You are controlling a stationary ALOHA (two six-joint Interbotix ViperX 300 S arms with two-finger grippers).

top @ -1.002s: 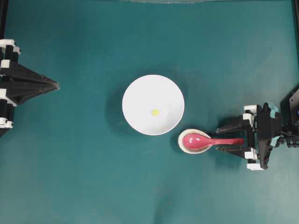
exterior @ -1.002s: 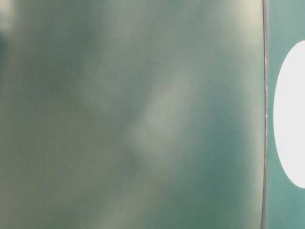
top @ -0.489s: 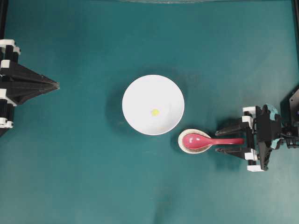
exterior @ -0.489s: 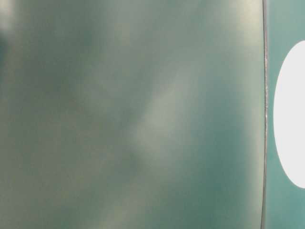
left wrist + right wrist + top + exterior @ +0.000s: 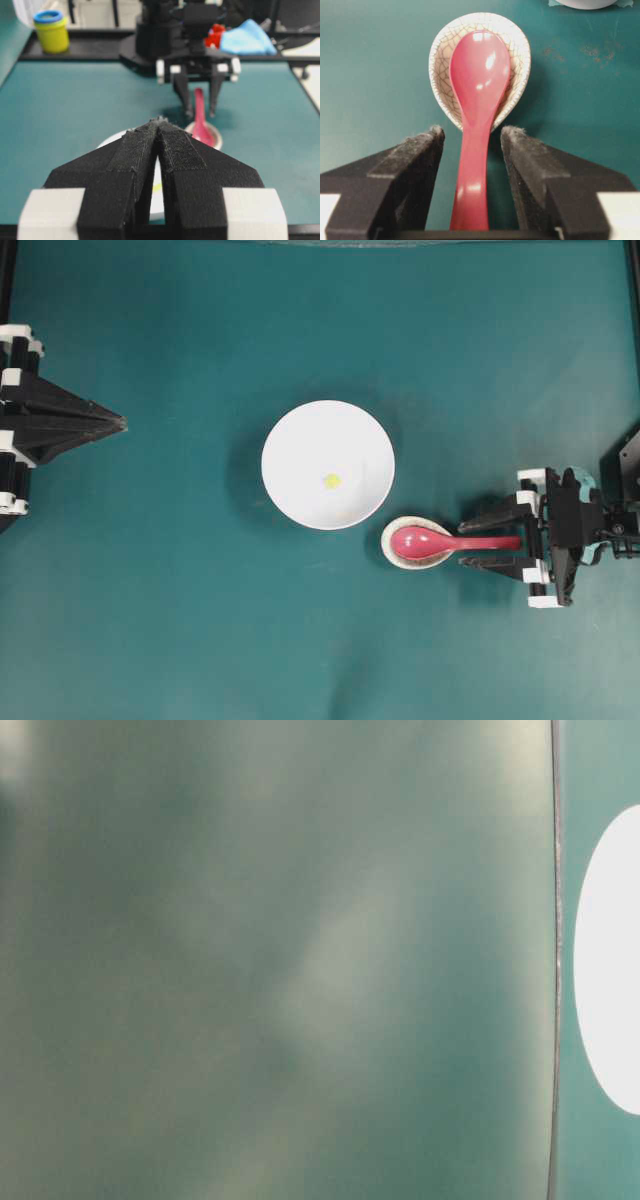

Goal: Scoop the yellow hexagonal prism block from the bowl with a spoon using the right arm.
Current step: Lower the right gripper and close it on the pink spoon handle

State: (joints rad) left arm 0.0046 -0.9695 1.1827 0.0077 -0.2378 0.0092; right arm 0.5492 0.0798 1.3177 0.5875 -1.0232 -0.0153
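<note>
Glossy pink-red spoon (image 5: 477, 115), scoop in crackled rest (image 5: 442, 55), btw open right gripper (image 5: 472, 132) fingers

spoon (image 5: 479, 100) on spoon rest (image 5: 520, 55), end effector (image 5: 472, 137) straddling handle

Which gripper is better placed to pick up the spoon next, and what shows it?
The right gripper: it is open with the spoon handle between its fingers. The left gripper is shut, far across the table beyond the bowl.

We see the bowl (image 5: 610, 960) cut by the table-level view's edge; everything else there is blurred.
</note>
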